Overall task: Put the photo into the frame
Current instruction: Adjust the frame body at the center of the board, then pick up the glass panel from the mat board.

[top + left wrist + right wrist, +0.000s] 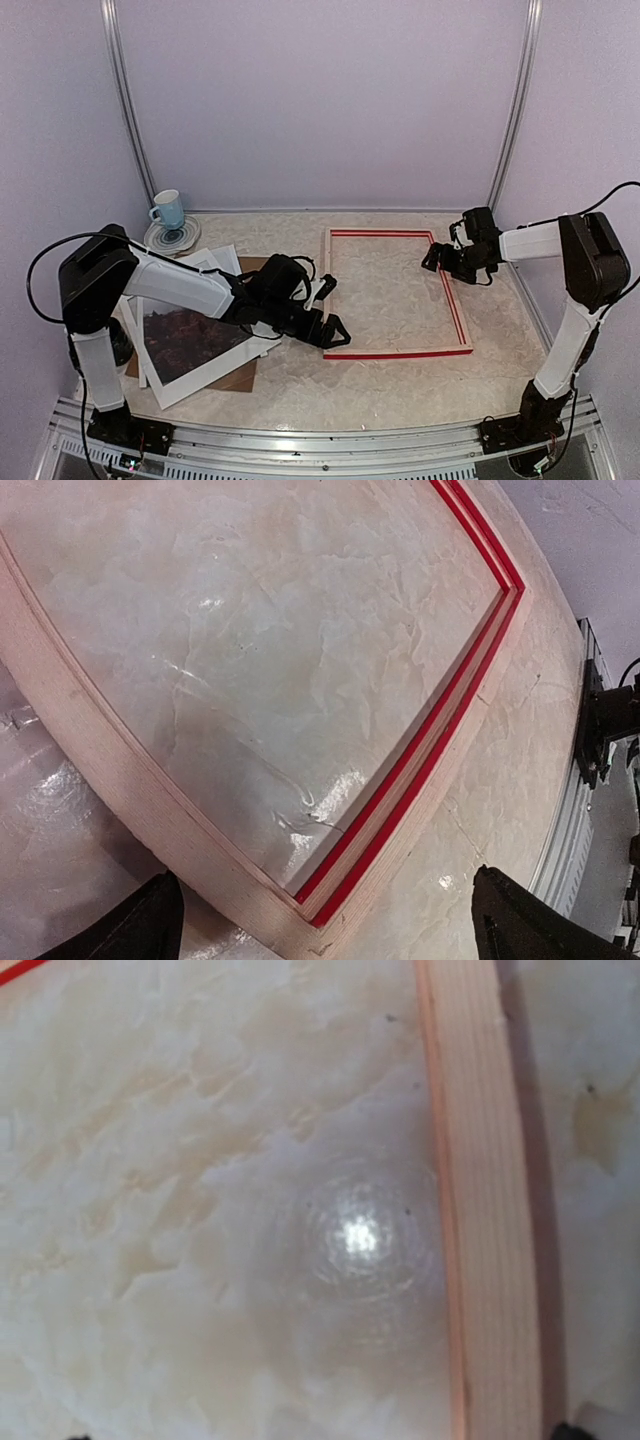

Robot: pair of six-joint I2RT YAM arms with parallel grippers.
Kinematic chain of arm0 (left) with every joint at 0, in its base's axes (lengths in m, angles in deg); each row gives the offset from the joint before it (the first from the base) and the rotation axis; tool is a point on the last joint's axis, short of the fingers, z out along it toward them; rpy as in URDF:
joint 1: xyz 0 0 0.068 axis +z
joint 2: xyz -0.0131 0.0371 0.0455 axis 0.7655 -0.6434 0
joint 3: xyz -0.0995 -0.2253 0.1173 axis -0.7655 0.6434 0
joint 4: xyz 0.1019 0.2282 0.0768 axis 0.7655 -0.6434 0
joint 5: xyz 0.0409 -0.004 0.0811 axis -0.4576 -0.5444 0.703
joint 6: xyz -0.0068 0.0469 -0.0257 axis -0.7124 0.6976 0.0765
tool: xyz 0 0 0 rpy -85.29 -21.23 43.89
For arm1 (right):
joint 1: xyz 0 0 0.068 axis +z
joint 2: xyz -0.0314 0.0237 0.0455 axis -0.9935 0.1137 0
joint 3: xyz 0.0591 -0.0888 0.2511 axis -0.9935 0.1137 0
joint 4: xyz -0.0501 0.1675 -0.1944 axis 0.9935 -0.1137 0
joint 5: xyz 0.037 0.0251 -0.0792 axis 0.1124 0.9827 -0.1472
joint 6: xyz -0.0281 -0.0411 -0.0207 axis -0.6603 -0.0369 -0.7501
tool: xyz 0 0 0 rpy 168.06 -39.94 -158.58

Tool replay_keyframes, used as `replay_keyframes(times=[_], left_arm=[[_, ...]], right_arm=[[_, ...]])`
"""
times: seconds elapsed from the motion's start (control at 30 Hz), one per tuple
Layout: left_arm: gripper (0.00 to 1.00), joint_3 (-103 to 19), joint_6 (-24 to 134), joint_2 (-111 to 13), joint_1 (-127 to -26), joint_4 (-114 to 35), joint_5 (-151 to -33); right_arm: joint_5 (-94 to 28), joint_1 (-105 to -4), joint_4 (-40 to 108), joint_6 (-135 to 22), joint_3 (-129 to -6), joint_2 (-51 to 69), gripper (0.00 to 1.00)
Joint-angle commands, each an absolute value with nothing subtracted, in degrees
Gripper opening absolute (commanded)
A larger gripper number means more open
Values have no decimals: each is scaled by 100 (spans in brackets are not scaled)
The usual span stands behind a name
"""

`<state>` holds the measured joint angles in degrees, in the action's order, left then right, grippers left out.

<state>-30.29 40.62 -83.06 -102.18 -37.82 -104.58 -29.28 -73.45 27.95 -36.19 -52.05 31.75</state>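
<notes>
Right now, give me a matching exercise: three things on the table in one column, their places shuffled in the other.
Things:
1. the frame
2. the photo
3. the mug

Places:
a. far left corner, on a saucer
b. flat on the table, right of centre
c. near left, among white sheets

Pairs: 1-b, 2-c, 3-a

left claw (333,329): jaws spread wide, low | right claw (438,260): seemingly spread, pointing down
</notes>
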Motion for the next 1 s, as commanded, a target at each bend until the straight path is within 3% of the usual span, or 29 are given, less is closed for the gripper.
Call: replay_keyframes(times=[0.0,0.47,0.73,0.97], left_arm=[[99,-2951,4089,-7959,-10284,-3699,-10411],[99,-2889,4211,-7423,-10125,-3865,-9896],[99,-2778,4313,-6736,-9689,-4074,-9427],[99,-2307,4206,-6107,-9317,-4277,-8936]], right_arm=[[-2804,-7275,2887,-3582,-5367,3226,99],[-3478,-7269,2491,-3650,-5293,2502,99],[-3240,-6805,2445,-3735,-5326,2140,99],[-2285,-5950,2782,-3323,-5332,2089,98]])
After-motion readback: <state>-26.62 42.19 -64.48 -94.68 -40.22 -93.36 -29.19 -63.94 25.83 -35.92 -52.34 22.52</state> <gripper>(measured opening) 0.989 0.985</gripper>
